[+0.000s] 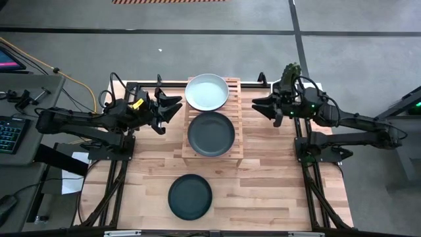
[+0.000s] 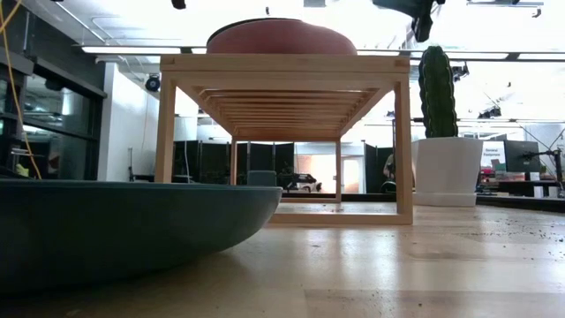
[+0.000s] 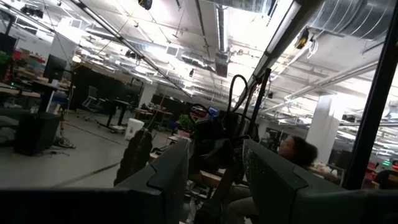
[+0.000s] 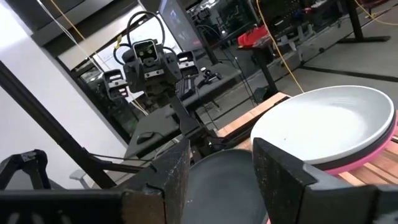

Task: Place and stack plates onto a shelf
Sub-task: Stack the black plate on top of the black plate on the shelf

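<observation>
While both my arms hover level beside the shelf (image 1: pixel 212 128), nothing is held in either. My left end effector (image 1: pixel 172 106) sits off the shelf's left side with its fingers spread apart and empty; my right end effector (image 1: pixel 258 107) mirrors it off the right side, fingers likewise parted and empty. On the shelf's far half rests the pale mint-white plate (image 1: pixel 206 91), stacked on a pink plate (image 4: pixel 367 163) whose rim shows beneath it in the right wrist view. On the near half lies a dark teal plate (image 1: pixel 211 133). A second dark plate (image 1: pixel 190 197) lies on the tabletop (image 1: pixel 276 191) in front of the shelf, well apart from it. A cactus (image 2: pixel 438 92) in a white pot (image 2: pixel 446 171) stands at the tabletop's far right corner.
</observation>
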Robot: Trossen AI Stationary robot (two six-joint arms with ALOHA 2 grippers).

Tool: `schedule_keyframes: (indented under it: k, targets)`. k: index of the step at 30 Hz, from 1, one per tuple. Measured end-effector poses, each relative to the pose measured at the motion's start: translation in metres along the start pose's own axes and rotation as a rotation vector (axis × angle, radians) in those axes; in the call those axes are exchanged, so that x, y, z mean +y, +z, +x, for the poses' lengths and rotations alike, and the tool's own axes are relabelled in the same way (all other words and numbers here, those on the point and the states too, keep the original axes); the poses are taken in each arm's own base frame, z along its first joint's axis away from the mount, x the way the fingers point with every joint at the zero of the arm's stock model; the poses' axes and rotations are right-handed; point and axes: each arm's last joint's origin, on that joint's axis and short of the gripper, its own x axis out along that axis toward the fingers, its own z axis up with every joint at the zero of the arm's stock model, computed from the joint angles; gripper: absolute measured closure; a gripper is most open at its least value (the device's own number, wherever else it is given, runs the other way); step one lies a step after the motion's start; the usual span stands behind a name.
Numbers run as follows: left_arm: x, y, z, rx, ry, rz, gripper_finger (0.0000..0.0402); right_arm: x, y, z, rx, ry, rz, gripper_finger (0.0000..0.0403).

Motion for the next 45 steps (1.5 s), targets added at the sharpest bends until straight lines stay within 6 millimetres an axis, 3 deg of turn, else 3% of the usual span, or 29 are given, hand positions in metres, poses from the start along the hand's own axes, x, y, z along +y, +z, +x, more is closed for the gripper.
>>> schedule_keyframes:
  k: [12,17,22,27,36,40,45]
  targets:
    - [0.000,-0.001,0.000,0.011,0.003,-0.028,0.0261,-0.001,-0.001,0.001,0.005,-0.003,0.000,0.0246]
    - [0.000,-0.013,-0.001,0.155,-0.056,-0.155,0.0265,-0.001,-0.001,0.001,0.005,-0.003,0.000,0.0246]
    - [-0.026,-0.002,0.001,0.343,-0.351,-0.364,0.0271,-0.001,-0.001,0.001,0.005,-0.003,0.002,0.0246]
    - [-0.061,-0.004,-0.012,0.647,-0.371,-0.380,0.0280,-0.001,-0.001,0.001,0.005,-0.003,0.001,0.0246]
    - [-0.108,-0.068,-0.075,1.266,-0.155,-0.210,0.0288,-0.001,-0.001,0.001,0.012,-0.007,0.002,0.0246]
    - [-0.119,-0.106,-0.094,1.354,-0.014,-0.154,0.0289,-0.001,-0.001,0.001,0.012,-0.007,0.001,0.0246]
    - [-0.124,-0.146,-0.100,1.433,0.235,-0.221,0.0289,-0.001,-0.002,0.001,0.019,-0.011,0.002,0.0246]
